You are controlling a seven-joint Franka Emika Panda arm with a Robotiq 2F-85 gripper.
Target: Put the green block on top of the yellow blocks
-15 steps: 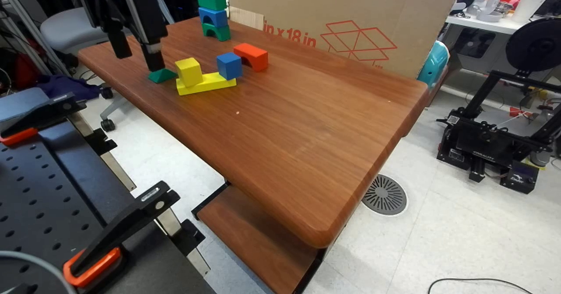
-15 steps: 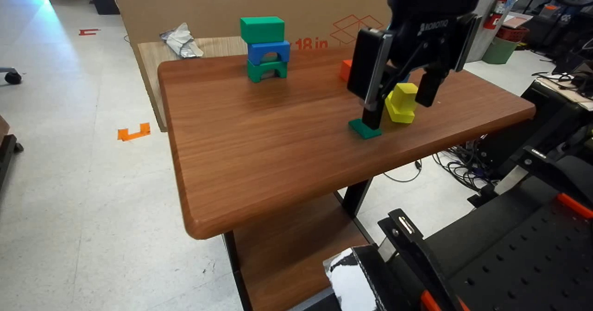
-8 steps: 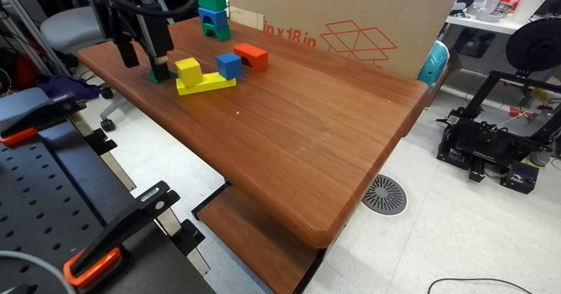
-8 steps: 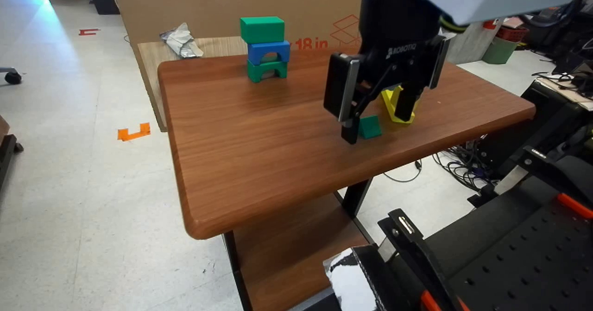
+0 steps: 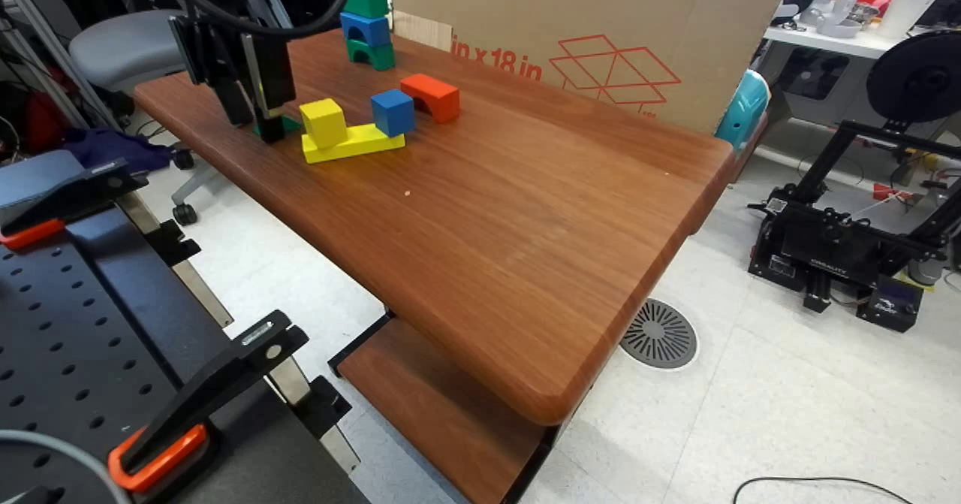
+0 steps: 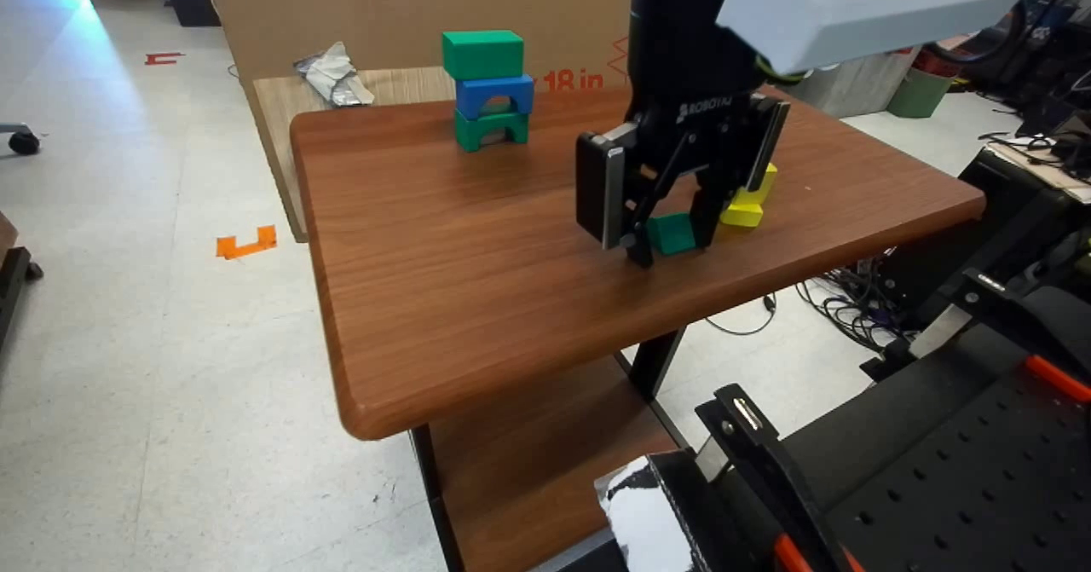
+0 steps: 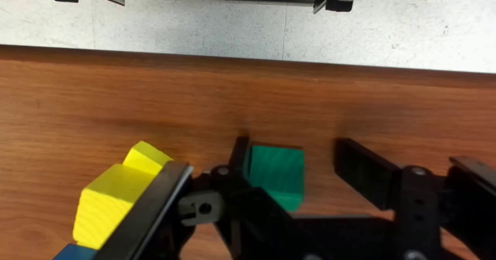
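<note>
A small green block (image 7: pixel 276 171) with sloping sides lies on the table between the fingers of my gripper (image 7: pixel 293 143). In the wrist view the left finger (image 7: pixel 239 151) is right beside the block, touching or nearly so. Bare wood shows between the block and the right finger (image 7: pixel 364 171), so the jaws are part-way open. An exterior view shows the green block (image 6: pixel 672 233) between the lowered fingertips, partly covered by them. Just beside it a yellow cube (image 5: pixel 324 123) sits on a long yellow block (image 5: pixel 360 146); the gripper partly hides both in the wrist view.
A blue cube (image 5: pixel 393 113) stands at the long yellow block's far end, with a red arch (image 5: pixel 439 98) behind it. Farther back rises a green-blue-green stack (image 6: pixel 494 95). A cardboard box (image 5: pixel 616 8) stands behind the table. The table edge (image 7: pixel 248 64) runs close to the gripper.
My gripper has come down and shifted so that its fingers stand either side of the green block. The fingers have drawn closer together. The blocks show no clear movement.
</note>
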